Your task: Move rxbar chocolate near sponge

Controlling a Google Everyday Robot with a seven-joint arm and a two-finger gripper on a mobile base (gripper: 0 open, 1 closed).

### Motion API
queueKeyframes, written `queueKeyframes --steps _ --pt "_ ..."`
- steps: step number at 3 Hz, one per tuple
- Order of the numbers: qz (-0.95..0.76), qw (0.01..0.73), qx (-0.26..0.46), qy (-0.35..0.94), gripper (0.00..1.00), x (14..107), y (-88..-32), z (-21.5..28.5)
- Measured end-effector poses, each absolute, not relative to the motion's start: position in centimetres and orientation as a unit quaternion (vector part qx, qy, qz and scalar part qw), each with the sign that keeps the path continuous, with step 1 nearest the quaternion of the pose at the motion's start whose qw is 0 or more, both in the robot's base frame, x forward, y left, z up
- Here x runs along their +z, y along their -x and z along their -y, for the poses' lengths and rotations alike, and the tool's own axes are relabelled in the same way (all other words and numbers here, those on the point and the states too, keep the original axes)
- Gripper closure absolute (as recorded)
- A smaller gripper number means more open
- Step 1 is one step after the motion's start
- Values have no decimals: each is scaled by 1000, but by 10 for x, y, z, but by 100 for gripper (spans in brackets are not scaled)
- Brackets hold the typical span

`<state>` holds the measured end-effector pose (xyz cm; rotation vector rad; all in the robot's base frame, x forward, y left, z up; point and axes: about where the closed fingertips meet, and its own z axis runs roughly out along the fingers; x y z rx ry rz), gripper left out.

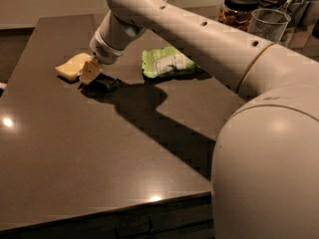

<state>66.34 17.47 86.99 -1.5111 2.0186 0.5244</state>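
The rxbar chocolate (105,83), a small dark bar, is at the table surface just right of the pale yellow sponge (73,66). My gripper (92,74) comes down from the upper right, is opening over the bar's left end, and sits right against the sponge's right edge. The gripper partly hides the bar, and its shadow covers the rest.
A bright green snack bag (165,62) lies to the right of the gripper. Jars (239,6) and a clear cup (267,26) stand at the back right. The dark table (75,163) ends at a front edge near me, and my arm spans its right side.
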Motion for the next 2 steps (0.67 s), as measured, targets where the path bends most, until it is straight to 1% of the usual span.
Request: queueKeyframes --steps 1,2 --pt "-752 281 196 563 13 869 -664 -178" --pt "-751 279 197 565 0 867 -663 -179"
